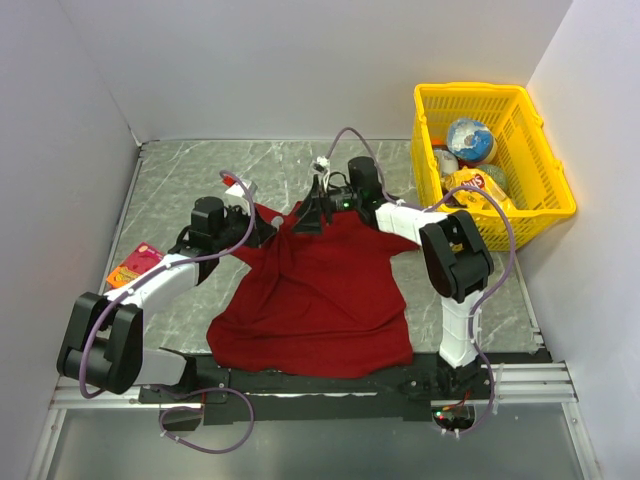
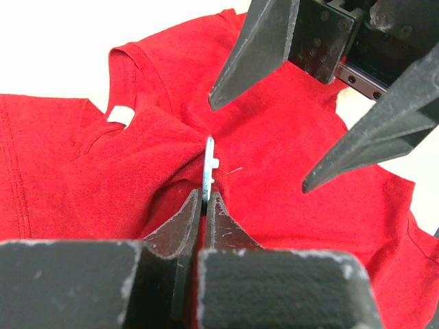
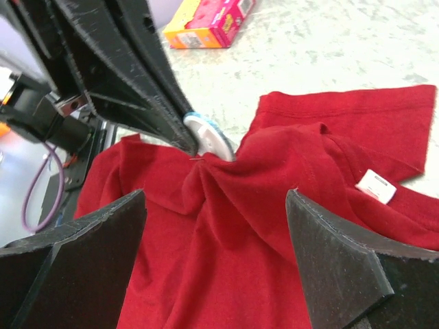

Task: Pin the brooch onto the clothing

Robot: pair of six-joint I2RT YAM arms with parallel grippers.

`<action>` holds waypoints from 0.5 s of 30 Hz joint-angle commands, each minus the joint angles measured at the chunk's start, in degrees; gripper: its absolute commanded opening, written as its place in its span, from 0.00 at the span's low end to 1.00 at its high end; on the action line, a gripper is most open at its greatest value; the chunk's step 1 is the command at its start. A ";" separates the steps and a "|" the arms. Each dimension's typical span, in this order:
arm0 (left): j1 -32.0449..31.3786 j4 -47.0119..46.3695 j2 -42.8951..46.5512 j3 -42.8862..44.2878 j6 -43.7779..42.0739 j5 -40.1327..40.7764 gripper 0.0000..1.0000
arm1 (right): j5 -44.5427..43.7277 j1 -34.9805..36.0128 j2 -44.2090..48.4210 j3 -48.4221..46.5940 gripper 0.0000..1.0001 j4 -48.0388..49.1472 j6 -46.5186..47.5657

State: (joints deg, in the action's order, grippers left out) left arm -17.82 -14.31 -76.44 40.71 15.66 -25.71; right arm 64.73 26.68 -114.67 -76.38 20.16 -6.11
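1. Left gripper (image 2: 206, 197): clenched on the brooch (image 2: 210, 163), which is held edge-on against bunched cloth.
2. Right gripper (image 3: 216, 199): released, jaws wide, over the same fold.
3. Clothing (image 1: 320, 295): spread mid-bench, hem by the near edge.

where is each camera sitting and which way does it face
Top external: above and behind the bases, looking down on the T-shirt; both arms show.
Left wrist: on the left arm, facing the right gripper; own jaws shut on the brooch.
Right wrist: opposite, facing the left gripper; own jaws open.
Shared: both wrist views show brooch and white label.
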 commanded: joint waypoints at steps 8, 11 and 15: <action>-0.19 -4.24 2.26 0.25 -1.25 -3.90 0.01 | 3.56 1.18 -5.12 -6.59 0.80 -2.24 4.27; -0.19 -4.59 2.44 -0.02 -1.25 -3.64 0.01 | 2.86 1.62 -6.26 -7.73 0.77 -2.41 3.39; -0.19 -4.16 2.53 0.42 -1.42 -4.26 0.01 | 2.94 1.89 -7.32 -8.79 0.75 -1.36 2.43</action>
State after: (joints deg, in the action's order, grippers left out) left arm -17.82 -15.07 -76.20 40.71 15.51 -27.49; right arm 66.92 27.83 -121.64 -82.19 17.32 -3.36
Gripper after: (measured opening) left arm 0.034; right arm 0.754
